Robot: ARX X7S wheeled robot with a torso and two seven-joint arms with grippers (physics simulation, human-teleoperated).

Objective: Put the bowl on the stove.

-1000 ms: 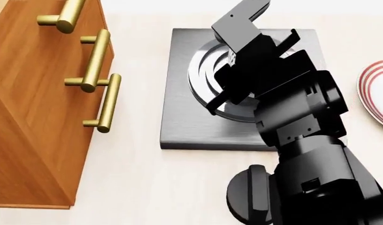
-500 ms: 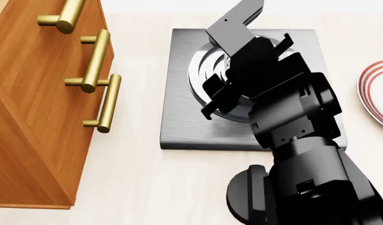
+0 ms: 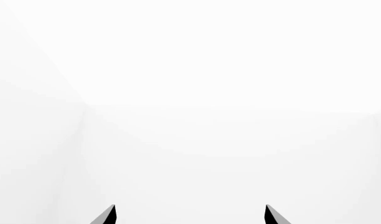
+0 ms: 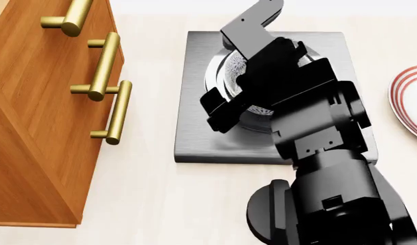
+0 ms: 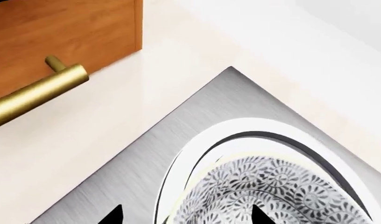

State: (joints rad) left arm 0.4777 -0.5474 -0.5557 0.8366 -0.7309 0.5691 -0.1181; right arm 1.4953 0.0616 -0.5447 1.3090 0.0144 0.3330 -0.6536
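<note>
The right gripper hangs over the stove; its fingertips stand spread, the bowl between them, though actual contact cannot be told. The left gripper shows only two dark tips set well apart against blank white, holding nothing. The bowl sits upright on the burner rings, mouth upward, round with no long axis. It is white, covered in fine grey leaf-like pattern. The stove lies flat on the pale worktop, beside a wooden cabinet with brass handles.
</note>
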